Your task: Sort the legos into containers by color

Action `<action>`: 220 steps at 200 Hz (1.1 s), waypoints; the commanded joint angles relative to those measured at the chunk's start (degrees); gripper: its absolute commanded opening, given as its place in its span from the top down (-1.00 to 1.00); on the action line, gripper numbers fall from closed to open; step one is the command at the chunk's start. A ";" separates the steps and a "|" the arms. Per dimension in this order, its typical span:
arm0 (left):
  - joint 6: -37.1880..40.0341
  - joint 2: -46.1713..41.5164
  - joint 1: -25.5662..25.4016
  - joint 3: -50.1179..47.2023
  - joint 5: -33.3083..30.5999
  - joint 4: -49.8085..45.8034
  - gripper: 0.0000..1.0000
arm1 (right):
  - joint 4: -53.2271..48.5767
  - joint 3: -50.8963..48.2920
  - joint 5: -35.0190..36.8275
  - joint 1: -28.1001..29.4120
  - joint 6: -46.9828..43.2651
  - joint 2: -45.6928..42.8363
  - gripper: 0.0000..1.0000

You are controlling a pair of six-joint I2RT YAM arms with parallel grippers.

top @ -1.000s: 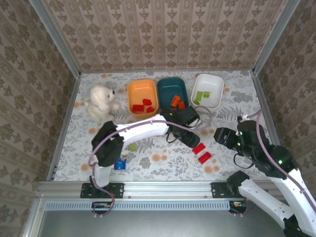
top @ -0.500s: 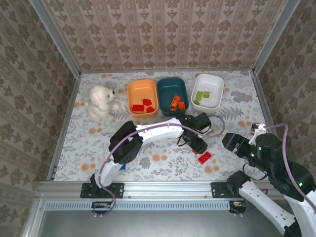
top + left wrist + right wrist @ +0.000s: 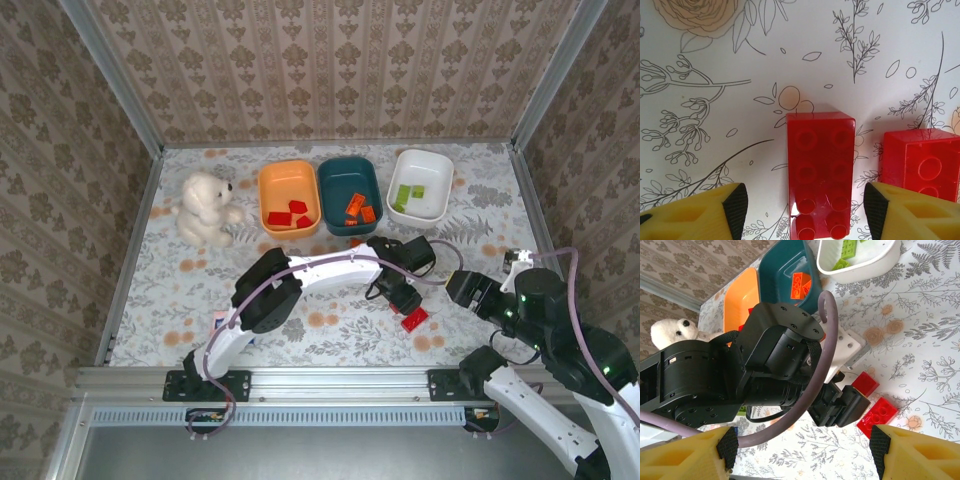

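Now a red brick (image 3: 820,165) lies framed for the pick.
Likely light, stiff and slick-sided, it rests flat on the table (image 3: 715,75), best pinched across its long smooth sides. The left gripper (image 3: 802,212) straddles it wide open, fingers (image 3: 715,212) touching nothing; the right gripper (image 3: 803,450) gapes empty too.

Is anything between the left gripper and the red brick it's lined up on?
Nothing visible. In the left wrist view the left gripper is open, the red brick lying flat on the table between its fingers. A second red brick lies apart, close beside one finger.
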 commanded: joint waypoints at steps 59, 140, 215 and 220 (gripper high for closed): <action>1.34 2.86 -0.57 2.55 0.53 -1.96 -0.24 | 0.57 -0.50 -1.11 0.01 0.88 0.86 -0.46; 1.69 5.34 -0.66 4.24 -3.24 -4.94 0.05 | 1.95 -1.27 -1.63 0.02 0.90 2.04 -0.46; -2.32 -4.72 4.24 0.97 -10.51 -4.52 0.45 | 5.74 -1.59 -3.51 0.01 0.20 4.60 -0.46; -2.96 -6.32 5.28 0.37 -10.59 -4.28 0.45 | 6.28 -1.64 -3.77 0.07 0.05 5.09 -0.46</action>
